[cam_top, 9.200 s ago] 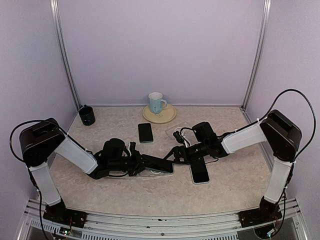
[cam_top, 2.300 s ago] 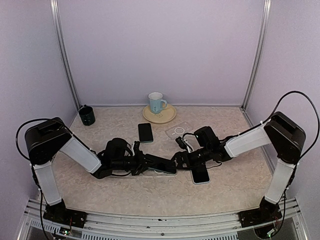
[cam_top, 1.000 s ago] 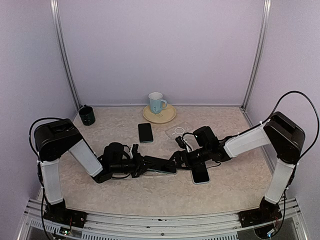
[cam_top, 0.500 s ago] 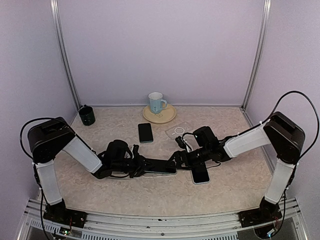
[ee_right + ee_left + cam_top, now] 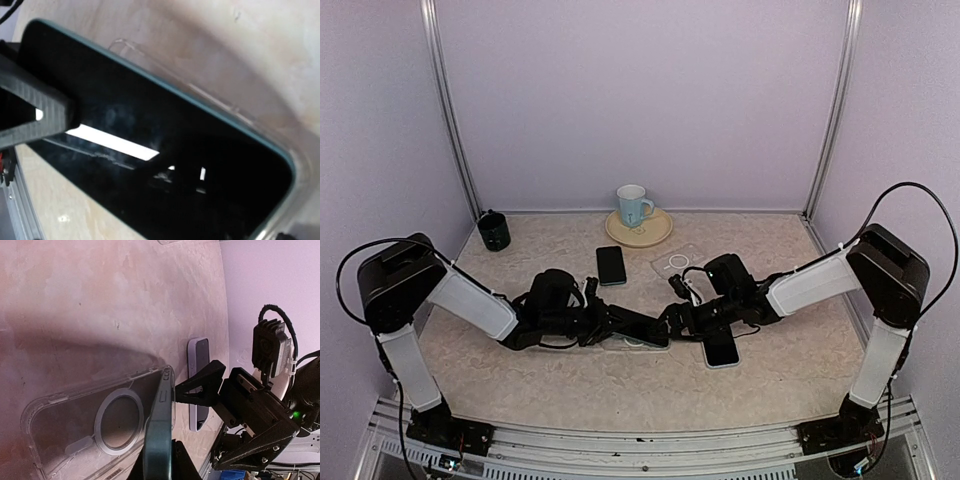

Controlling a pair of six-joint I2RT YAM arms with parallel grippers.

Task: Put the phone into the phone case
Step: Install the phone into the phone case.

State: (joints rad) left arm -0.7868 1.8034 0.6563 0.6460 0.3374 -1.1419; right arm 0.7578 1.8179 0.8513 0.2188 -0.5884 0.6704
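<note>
The phone [image 5: 640, 327] is thin and dark, with a shiny black glass face and a blue-green rim. Its long side runs left to right, with the far end by the right claw [image 5: 672, 316]. It leans over the clear plastic phone case [image 5: 75, 430], which lies flat on the speckled table [image 5: 620, 390]. The left claw [image 5: 608, 325] pinches the phone, and the right claw is wide open

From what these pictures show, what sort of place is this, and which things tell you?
Probably a robotics lab test cell: plain walls on metal posts enclose a table, two robot arms are bolted along its near edge, and a mug stands as a prop.
</note>
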